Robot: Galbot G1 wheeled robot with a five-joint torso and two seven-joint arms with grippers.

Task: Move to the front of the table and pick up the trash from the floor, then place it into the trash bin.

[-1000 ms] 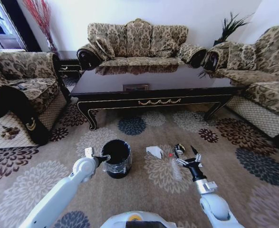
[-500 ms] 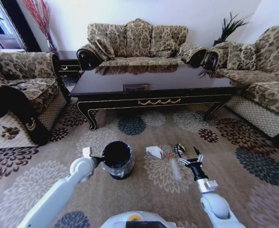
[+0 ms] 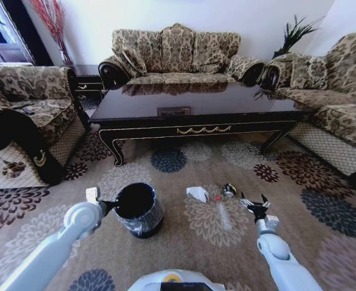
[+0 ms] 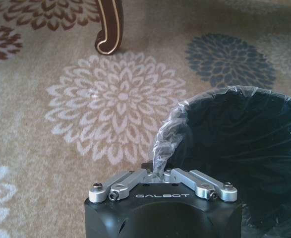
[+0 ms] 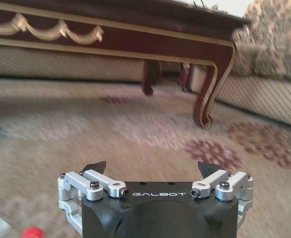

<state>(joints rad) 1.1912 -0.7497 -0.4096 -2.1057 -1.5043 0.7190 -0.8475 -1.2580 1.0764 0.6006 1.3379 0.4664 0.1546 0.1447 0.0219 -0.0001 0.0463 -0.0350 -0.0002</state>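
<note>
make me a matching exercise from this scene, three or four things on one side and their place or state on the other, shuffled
Things:
1. left end effector
2. right end effector
3. trash bin
4. white paper piece

Place or state:
A. lying on the carpet before the table
B. open, above the carpet
C. shut on the liner bag
D. black, lined with clear plastic

Pairs: 1-C, 2-B, 3-D, 4-A

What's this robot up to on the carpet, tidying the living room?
It seems so. Its left hand is shut on the rim of the trash bin, pinching the clear liner bag on the carpet in front of the coffee table. Its right hand is open, low over the carpet next to the litter: a crumpled white paper, a plastic bottle with a red cap and a small shiny round object, all on the floor.
</note>
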